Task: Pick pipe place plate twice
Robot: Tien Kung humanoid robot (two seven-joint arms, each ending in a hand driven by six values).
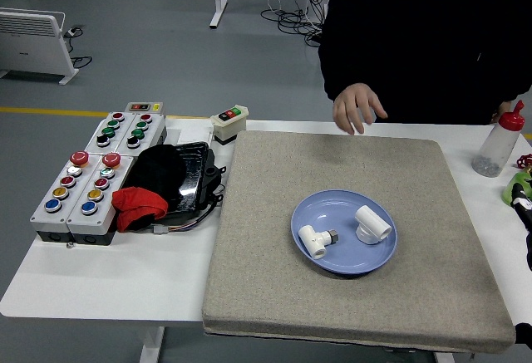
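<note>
White pipes [373, 223] on round plate [322, 206]

White table [100, 272] carries a grey mat [349, 296] across centre and right. Button boxes [91, 172] lie at 9 o'clock, a small switch box [230, 122] at 11, a black-and-red bundle [162, 187] between boxes and mat. A red-capped bottle [499, 141] stands at 2 o'clock.

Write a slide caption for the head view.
Two white pipe fittings lie in the blue plate while a person's hand reaches over the mat.
</note>
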